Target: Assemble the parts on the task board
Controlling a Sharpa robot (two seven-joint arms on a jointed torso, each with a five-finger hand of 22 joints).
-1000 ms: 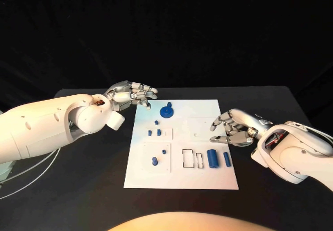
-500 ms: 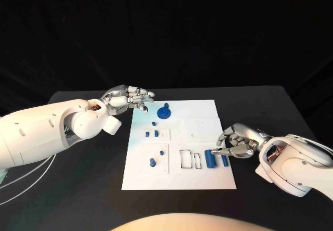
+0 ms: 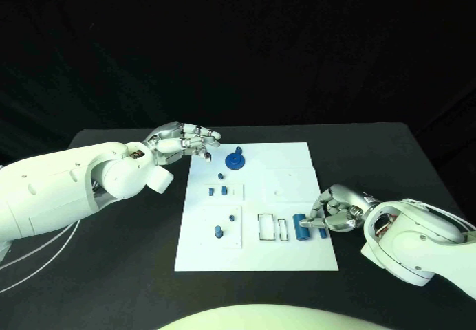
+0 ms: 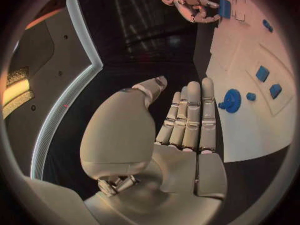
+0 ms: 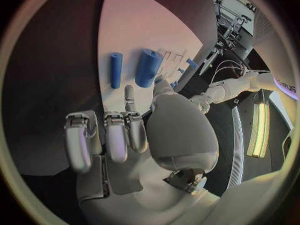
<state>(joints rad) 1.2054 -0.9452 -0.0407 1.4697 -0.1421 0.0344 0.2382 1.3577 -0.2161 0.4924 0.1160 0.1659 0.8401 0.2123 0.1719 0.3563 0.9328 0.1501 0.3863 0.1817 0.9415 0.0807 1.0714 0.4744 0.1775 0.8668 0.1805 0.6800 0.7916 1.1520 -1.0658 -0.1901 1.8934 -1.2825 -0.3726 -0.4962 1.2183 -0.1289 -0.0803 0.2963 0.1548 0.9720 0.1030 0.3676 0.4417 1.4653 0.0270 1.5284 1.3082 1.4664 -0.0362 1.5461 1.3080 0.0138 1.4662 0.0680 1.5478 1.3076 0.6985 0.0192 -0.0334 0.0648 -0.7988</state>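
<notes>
The white task board (image 3: 287, 192) lies mid-table. On it, a blue disc with a peg (image 3: 236, 161) stands near the far edge, and several small blue pieces (image 3: 225, 190) sit on the left half. A thick blue cylinder (image 3: 300, 227) and a thin one (image 3: 322, 229) lie near the right front, beside two outlined slots (image 3: 269, 227). My right hand (image 3: 332, 212) hovers over the two cylinders (image 5: 148, 67), thumb and one finger reaching toward them and the other fingers bent; it holds nothing. My left hand (image 3: 184, 141) hangs at the board's far left corner, fingers partly curled and empty, close to the disc (image 4: 231, 101).
Black table (image 3: 119, 275) surrounds the board on all sides, with a dark backdrop behind. My left forearm (image 3: 69, 185) reaches in from the board's left side. The right forearm (image 3: 417, 237) sits off the right front corner.
My right hand has moved toward the board's front edge, from the bare middle right down over the two cylinders. The left hand has hardly moved.
</notes>
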